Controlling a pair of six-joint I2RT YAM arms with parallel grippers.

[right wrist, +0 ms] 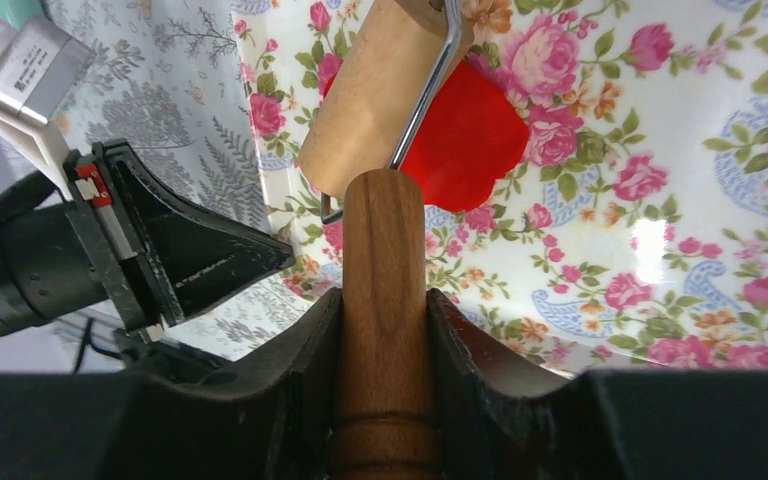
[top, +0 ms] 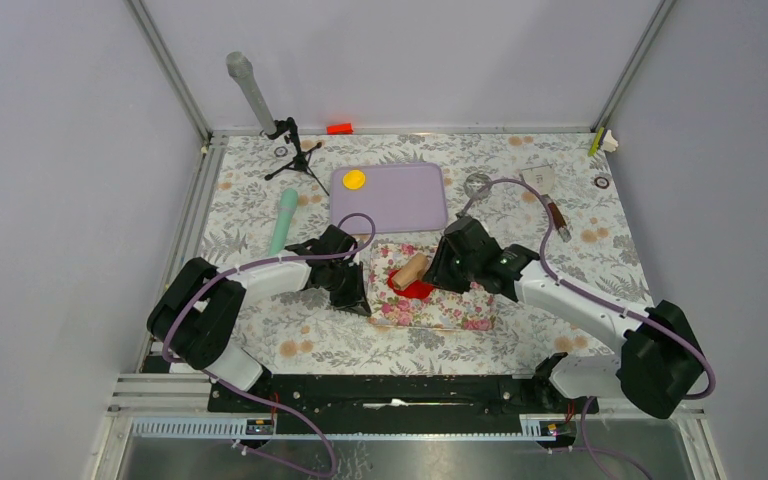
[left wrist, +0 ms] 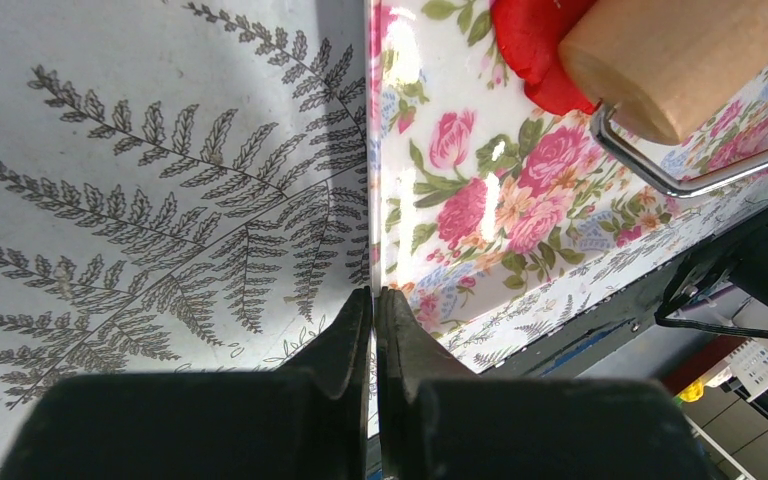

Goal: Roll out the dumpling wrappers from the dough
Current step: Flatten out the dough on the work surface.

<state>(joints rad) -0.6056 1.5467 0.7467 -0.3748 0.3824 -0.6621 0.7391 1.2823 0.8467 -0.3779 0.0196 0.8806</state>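
The right gripper (right wrist: 384,300) pinches the roller (right wrist: 375,95) by its handle (right wrist: 384,230). The roller rests on the red dough (right wrist: 465,135), which lies on the floral mat (right wrist: 660,250), left of its middle. The left gripper (left wrist: 373,300) has its fingers pressed together, holding the mat's left edge between the tips. The soft dough could cling to the roller and lift, or the mat could slide if unpinned. The dough is a flat, irregular patch with no clear long axis, spreading from under the roller toward the mat's near side.

Left tool (left wrist: 373,297) closed tight, right tool (right wrist: 384,305) clamped around wooden handle (right wrist: 384,225), both arms angled inward
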